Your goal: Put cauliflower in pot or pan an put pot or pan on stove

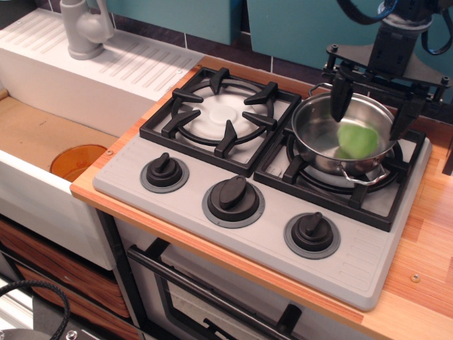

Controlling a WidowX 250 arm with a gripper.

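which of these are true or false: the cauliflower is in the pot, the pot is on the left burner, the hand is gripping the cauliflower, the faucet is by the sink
1. The light-green toy cauliflower lies inside the shiny round steel pot. True.
2. The pot sits on the left burner. False: it sits on the right black burner grate of the grey toy stove.
3. The hand grips the cauliflower. False: its fingers are spread apart above it.
4. A grey faucet stands on the white ridged sink unit. True.
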